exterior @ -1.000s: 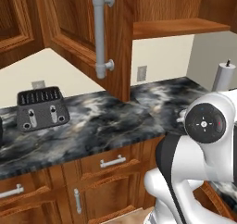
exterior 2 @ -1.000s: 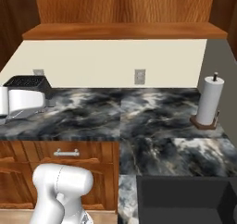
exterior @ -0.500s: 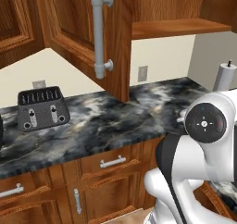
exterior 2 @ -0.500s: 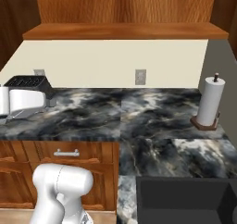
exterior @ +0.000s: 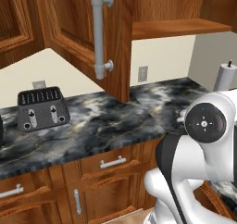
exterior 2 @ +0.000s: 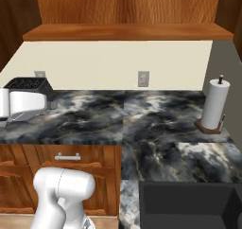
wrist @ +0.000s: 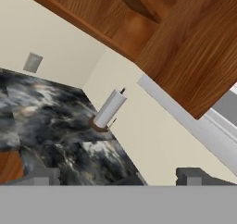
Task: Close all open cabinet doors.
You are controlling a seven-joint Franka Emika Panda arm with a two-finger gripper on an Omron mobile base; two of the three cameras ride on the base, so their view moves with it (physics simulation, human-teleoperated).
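**Doors not yet shut; claw empty and wide**

From where I sit, the job looks barely begun. In the left base view one cabinet door stands swung out toward me, reaching from 12 o'clock down toward the centre of the frame, its edge hanging over the marble counter. Behind it, at about 1 o'clock, I can see the bare bottom shelf of the open cabinet, so that door is plainly left to do. In the hand view a second reddish-brown panel juts across from 1 to 3 o'clock; I judge it to be another open door, though I cannot be sure from this angle.

The gripper has its two dark tips spread well apart at 6 o'clock in the hand view, with nothing between them. It touches no door yet and looks along the counter toward the paper towel roll near the centre.

The door itself is tall reddish-brown wood with a raised-panel frame. A long grey bar handle runs vertically along its free edge on two round mounts. I would expect it to swing easily on a push to the flat face.

The toaster sits at 9 o'clock, clear of the door's sweep.
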